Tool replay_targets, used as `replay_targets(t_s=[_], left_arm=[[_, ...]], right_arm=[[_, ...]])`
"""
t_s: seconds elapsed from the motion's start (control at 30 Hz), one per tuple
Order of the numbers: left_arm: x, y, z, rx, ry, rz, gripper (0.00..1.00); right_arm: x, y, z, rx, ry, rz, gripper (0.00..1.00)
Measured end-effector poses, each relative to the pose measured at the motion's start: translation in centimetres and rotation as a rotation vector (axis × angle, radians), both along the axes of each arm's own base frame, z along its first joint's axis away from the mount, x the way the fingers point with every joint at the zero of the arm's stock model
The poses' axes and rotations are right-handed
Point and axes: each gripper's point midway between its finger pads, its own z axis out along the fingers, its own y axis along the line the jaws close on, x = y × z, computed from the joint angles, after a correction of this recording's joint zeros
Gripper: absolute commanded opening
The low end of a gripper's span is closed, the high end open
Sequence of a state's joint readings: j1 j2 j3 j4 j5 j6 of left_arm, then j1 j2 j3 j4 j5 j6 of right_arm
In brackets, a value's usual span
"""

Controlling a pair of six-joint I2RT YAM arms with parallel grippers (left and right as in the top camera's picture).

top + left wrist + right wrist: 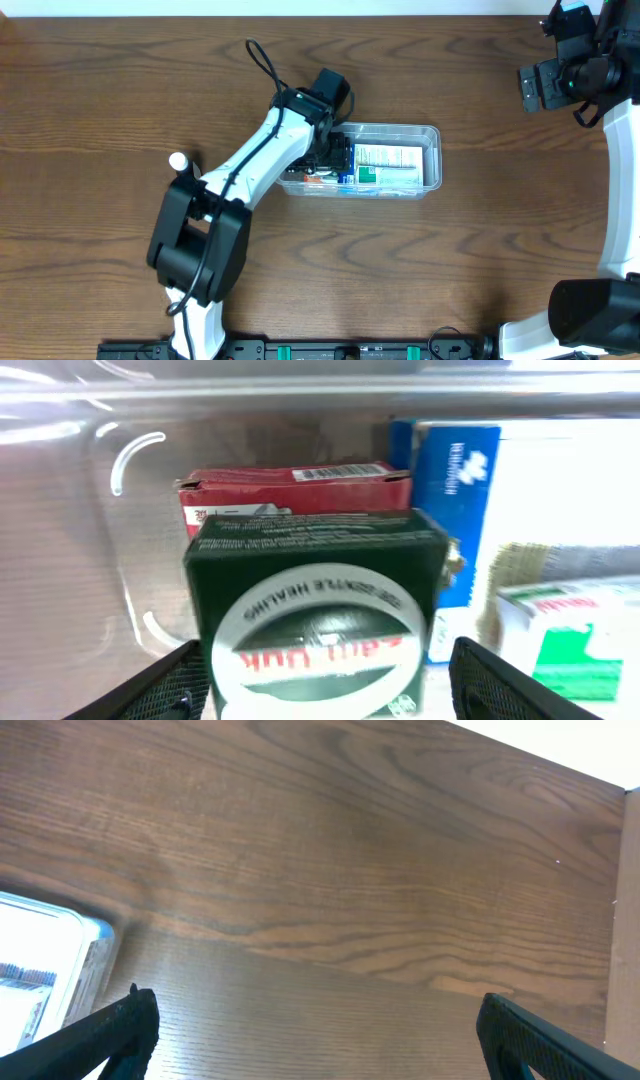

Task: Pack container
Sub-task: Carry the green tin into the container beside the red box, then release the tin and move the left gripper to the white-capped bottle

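Observation:
The clear plastic container lies at the table's middle and holds several small boxes. My left gripper reaches down into its left end. In the left wrist view my left gripper's fingers are spread on either side of a dark green box; a gap shows at the right finger. Behind it stand a red box and a blue box, with a green-and-white box to the right. My right gripper is open and empty, raised at the far right. A corner of the container shows in the right wrist view.
Bare wooden table surrounds the container. The left arm's base stands at the front left and the right arm's base at the front right. The table's far edge shows in the right wrist view.

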State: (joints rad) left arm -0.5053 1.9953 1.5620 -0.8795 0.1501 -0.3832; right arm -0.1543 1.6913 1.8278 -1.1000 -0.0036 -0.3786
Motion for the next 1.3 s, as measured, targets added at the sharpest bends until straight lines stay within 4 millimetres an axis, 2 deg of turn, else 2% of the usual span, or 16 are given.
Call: replay_targets(t_s=[0.2, 0.3, 0.37, 0.47, 0.6, 0.8, 0.93, 1.07, 1.3], left_arm=[[-0.1, 0.0, 5.0, -0.052, -0.100, -0.013, 0.76], [-1.1, 0.9, 8.0, -0.055, -0.139, -0.018, 0.77], [-2.1, 2.1, 9.5, -0.028, -0.152, -0.012, 0.77], [-3.5, 5.1, 11.8, 0.031, -0.174, 0.011, 0.77], [-3.6, 9.6, 13.6, 0.085, -0.203, 0.087, 0.77], [-2.1, 16.2, 13.5, 0.142, -0.196, 0.243, 0.77], [-2.1, 19.6, 12.8, 0.165, -0.171, 0.317, 0.78], [-2.3, 22.1, 11.7, 0.186, -0.137, 0.350, 0.84], [-1.5, 25.5, 9.3, 0.205, -0.093, 0.404, 0.85]], right_arm=[[0.0, 0.0, 0.0, 0.000, 0.000, 0.000, 0.99], [0.0, 0.0, 0.0, 0.000, 0.000, 0.000, 0.98], [0.0, 0.0, 0.0, 0.000, 0.000, 0.000, 0.99], [0.0, 0.0, 0.0, 0.000, 0.000, 0.000, 0.99], [0.0, 0.0, 0.0, 0.000, 0.000, 0.000, 0.99], [0.0, 0.0, 0.0, 0.000, 0.000, 0.000, 0.99], [0.0, 0.0, 0.0, 0.000, 0.000, 0.000, 0.99], [0.0, 0.0, 0.0, 0.000, 0.000, 0.000, 0.99], [0.0, 0.0, 0.0, 0.000, 0.000, 0.000, 0.99]])
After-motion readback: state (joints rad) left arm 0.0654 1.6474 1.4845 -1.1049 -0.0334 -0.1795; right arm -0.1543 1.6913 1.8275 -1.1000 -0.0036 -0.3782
